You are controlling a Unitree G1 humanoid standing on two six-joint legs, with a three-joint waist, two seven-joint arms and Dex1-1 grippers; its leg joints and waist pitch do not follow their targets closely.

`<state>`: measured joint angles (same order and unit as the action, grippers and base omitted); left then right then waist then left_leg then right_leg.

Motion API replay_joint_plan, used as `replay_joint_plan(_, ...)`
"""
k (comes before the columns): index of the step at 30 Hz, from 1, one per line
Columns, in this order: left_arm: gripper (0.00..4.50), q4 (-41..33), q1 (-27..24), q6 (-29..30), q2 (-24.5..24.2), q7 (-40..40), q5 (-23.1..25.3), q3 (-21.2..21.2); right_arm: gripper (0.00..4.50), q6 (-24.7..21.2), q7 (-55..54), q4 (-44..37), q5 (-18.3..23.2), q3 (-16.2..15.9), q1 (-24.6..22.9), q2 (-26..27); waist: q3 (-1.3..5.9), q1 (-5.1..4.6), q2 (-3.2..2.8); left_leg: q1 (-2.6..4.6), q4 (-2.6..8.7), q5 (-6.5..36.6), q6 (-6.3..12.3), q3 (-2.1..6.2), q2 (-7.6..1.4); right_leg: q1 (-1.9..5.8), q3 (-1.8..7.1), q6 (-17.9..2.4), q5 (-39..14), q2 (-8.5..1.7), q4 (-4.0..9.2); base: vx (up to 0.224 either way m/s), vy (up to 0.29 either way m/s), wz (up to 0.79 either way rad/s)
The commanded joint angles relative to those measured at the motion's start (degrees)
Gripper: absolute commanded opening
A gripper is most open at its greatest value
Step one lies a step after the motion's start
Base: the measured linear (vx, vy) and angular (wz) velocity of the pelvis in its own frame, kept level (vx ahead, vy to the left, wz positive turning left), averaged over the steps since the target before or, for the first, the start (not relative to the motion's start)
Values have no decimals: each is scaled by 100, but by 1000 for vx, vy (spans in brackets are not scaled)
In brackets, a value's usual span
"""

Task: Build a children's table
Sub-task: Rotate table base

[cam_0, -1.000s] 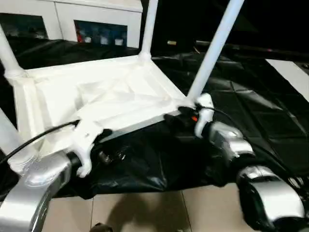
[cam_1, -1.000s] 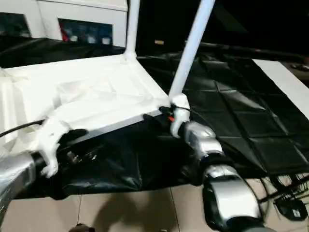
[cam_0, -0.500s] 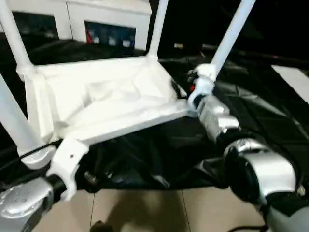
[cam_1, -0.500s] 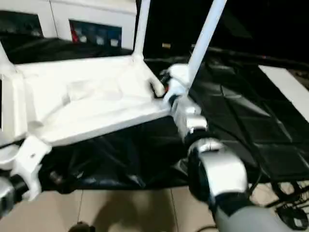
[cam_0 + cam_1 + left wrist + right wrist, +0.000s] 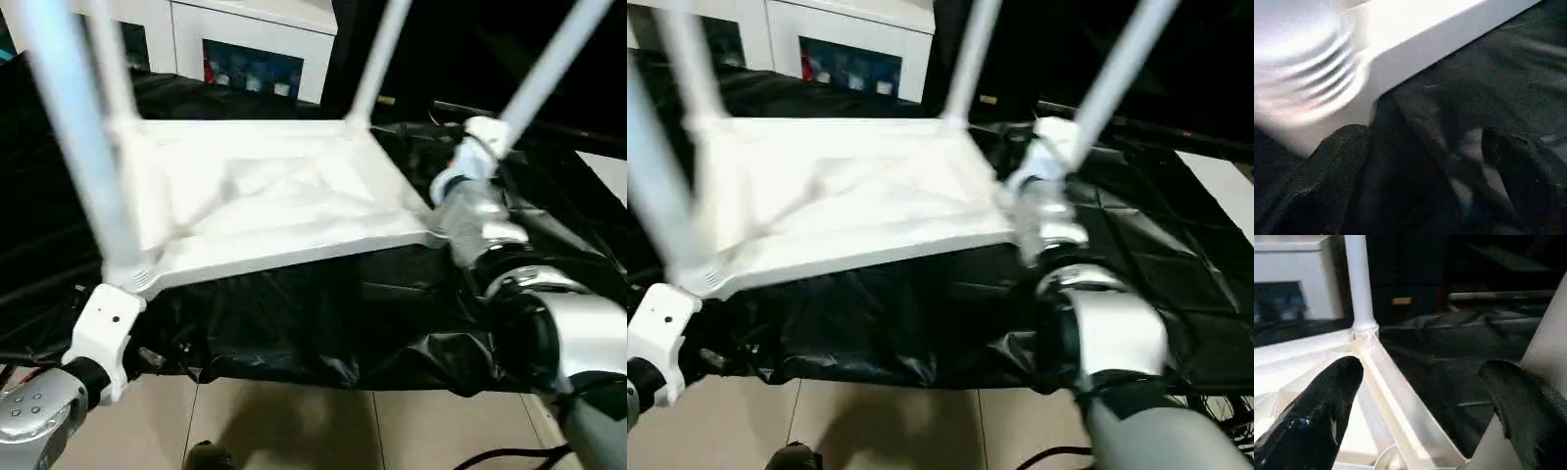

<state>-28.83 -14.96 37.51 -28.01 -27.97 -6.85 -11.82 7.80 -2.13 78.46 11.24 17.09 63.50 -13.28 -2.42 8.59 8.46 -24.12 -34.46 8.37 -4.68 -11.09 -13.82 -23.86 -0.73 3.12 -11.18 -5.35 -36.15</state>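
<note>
Since the earlier frames, both grippers have come away from the tabletop's near edge: the left gripper [image 5: 1420, 161] has dropped back to the 7 o'clock corner of the head view, and the right gripper [image 5: 1425, 401] has risen to the near-right leg. Item: children's table, one, upside down on a black sheet [image 5: 323, 323]. Tabletop [image 5: 274, 196], one, white, ribbed underside facing up, centre of the head view. Legs, four, white tapered tubes, all standing in corner sockets: near-left leg [image 5: 78, 127] at 10 o'clock, far-left leg [image 5: 110, 69] at 11 o'clock, far-right leg [image 5: 377, 59] at 12 o'clock, near-right leg [image 5: 549, 69] at 2 o'clock. Left gripper: fingers [image 5: 1337, 166] spread wide apart, nothing between them, just beside the near-left corner socket [image 5: 1308, 73]. Right gripper: fingers [image 5: 1327, 396] spread wide apart, holding nothing, with the near-right leg just beside one of them. Cabinet [image 5: 255, 44], one, white, glass-fronted, at 12 o'clock behind the table. Floor tiles [image 5: 294, 431] at 6 o'clock. Readable writing or brand marks: cannot tell any.
</note>
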Motion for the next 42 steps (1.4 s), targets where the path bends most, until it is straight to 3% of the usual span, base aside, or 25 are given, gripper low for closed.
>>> replay_joint_plan(1,450,99,92,-237,25,56,57,-46,442,47,-220,-79,-30,174,-21,-423,315,-90,-191,288,419,2183,-571,-47,108,39,0,-530,-1236,2,397,0,0,0)
replay_joint_plan(7,450,264,238,-709,336,303,-97,-228,442,120,38,-98,-271,-35,-159,-628,334,-152,-220,246,407,2131,-596,-34,115,70,-12,-591,-1079,3,373,0,0,0)
replay_joint_plan(8,450,280,263,-745,366,344,-98,-246,442,159,233,-111,-320,-88,-204,-637,340,-175,-191,216,405,2064,-573,-30,117,100,-21,-595,-1044,1,368,0,0,0)
replay_joint_plan(12,450,154,527,-919,587,512,-265,-388,442,378,1285,-210,-558,-407,-518,-618,338,-256,-198,230,387,2039,-465,-36,102,88,-15,-651,-998,2,386,0,0,0)
replay_joint_plan(19,450,429,1408,-1358,1128,246,-1016,-165,442,470,2848,-542,-355,-434,-1212,-645,358,-292,-208,235,368,1799,-343,-42,92,125,-12,-836,-716,-3,355,0,0,0)
replay_joint_plan(26,450,1347,2285,-1655,1431,20,-1097,186,442,483,2480,-896,-413,-478,-1970,-493,373,-306,-211,293,352,1723,-362,-58,102,98,-7,-842,-739,0,377,0,0,0)
replay_joint_plan(27,450,1544,2458,-1699,1465,-82,-1150,261,442,395,2234,-959,-473,-486,-2100,-468,371,-315,-201,260,365,1726,-373,-43,107,127,-12,-834,-786,-9,374,0,0,0)
replay_joint_plan(28,450,1599,2538,-1670,1504,-166,-1238,291,442,330,2109,-981,-496,-486,-2161,-457,368,-310,-225,296,367,1909,-439,-47,100,86,-11,-813,-1010,-13,394,0,0,0)
replay_joint_plan(30,450,1663,2668,-1614,1566,-346,-1425,359,442,253,1965,-1050,-527,-482,-2262,-435,367,-321,-218,265,382,1977,-481,-32,103,110,-17,-806,-1102,-21,394,0,0,0)
replay_joint_plan(35,450,1801,2773,-1564,1642,-739,-1676,562,442,70,1362,-1142,-791,-644,-2440,-389,361,-388,-198,247,383,2132,-500,-26,101,99,-14,-743,-1326,-27,420,0,0,0)
replay_joint_plan(36,450,1848,2790,-1596,1641,-809,-1682,599,442,42,1266,-1158,-833,-681,-2467,-379,359,-408,-234,247,384,2088,-507,-28,107,93,-12,-724,-1322,-22,425,0,0,0)
replay_joint_plan(37,450,1848,2791,-1587,1644,-827,-1700,603,442,42,1258,-1155,-841,-689,-2468,-376,356,-419,-222,246,383,2106,-504,-31,105,90,-11,-713,-1339,-20,435,0,0,0)
replay_joint_plan(38,450,1820,2782,-1468,1639,-1026,-1899,653,442,31,1226,-1109,-878,-748,-2453,-327,359,-426,-268,253,381,2131,-520,-28,107,85,-8,-714,-1342,-21,426,0,0,0)
replay_joint_plan(42,450,1595,2685,-1117,1495,-1501,-2315,847,442,-21,1328,-957,-872,-798,-2313,-203,368,-481,-278,261,374,2192,-482,-36,104,75,-4,-815,-1256,-6,409,0,0,0)
